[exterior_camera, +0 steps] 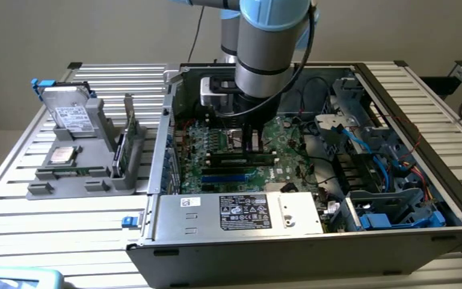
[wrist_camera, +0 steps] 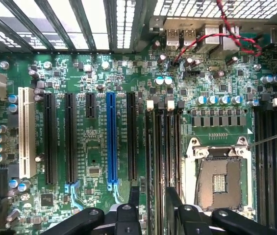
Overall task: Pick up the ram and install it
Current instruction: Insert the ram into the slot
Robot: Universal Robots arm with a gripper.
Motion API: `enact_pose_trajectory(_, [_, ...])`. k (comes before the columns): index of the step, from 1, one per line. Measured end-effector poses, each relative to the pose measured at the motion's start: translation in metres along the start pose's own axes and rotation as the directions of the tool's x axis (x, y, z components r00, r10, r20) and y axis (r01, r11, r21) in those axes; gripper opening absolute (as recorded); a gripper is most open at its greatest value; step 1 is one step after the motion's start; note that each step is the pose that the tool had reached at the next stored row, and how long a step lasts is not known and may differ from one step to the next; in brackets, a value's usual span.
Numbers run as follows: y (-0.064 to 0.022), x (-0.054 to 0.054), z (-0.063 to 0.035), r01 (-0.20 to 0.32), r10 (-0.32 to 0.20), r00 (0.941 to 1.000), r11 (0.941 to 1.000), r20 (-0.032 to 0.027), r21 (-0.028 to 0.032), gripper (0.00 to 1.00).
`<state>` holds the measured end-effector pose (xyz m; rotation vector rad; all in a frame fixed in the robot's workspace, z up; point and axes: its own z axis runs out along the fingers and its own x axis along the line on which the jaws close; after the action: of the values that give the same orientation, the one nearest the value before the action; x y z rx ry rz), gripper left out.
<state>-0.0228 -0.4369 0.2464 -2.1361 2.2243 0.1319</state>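
While the arm reaches down into the open computer case (exterior_camera: 295, 256), the hand (exterior_camera: 243, 146) hangs just above the motherboard (exterior_camera: 211, 147), directly over the ram (exterior_camera: 239, 160). In the exterior view the ram stands on its long edge in a memory slot. Its long axis runs from the exterior view's left to the exterior view's right, roughly parallel to the labelled power supply (exterior_camera: 239, 211) at the near wall of the case.

From the wrist view the ram (wrist_camera: 160, 156) is seen edge-on from above, as a thin strip parallel to the blue expansion slot (wrist_camera: 111, 137). One end points in between the fingers (wrist_camera: 133, 196) and the other toward the white slot latches (wrist_camera: 170, 104). The hand (wrist_camera: 154, 196) stands part open, with one finger on each side of the ram's line, and grips nothing.

The exterior view takes in the surroundings. A slatted table (exterior_camera: 62, 238) carries the case, and a grey fixture (exterior_camera: 62, 188) sits beside it on the exterior view's left, holding an upright hard drive (exterior_camera: 72, 111) with a white label.

The wrist view gives the board's detail: the empty CPU socket (wrist_camera: 219, 178), a white expansion slot (wrist_camera: 26, 132), a second bank of memory slots (wrist_camera: 273, 166), and red and black wires (wrist_camera: 229, 34) near the rear ports.
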Motion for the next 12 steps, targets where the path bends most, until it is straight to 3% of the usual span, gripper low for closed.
enact_pose_trajectory(4, [0.0004,-0.002,-0.0147,0.000,0.000,0.9999,1.0000,-0.0103,0.0005,0.35])
enact_pose_trajectory(10, [0.0006,-0.003,-0.0272,-0.001,0.001,0.9995,1.0000,-0.0324,0.0014,0.35])
enact_pose_trajectory(12, [0.0006,-0.003,-0.0273,-0.001,0.001,0.9994,1.0000,-0.0340,0.0015,0.35])
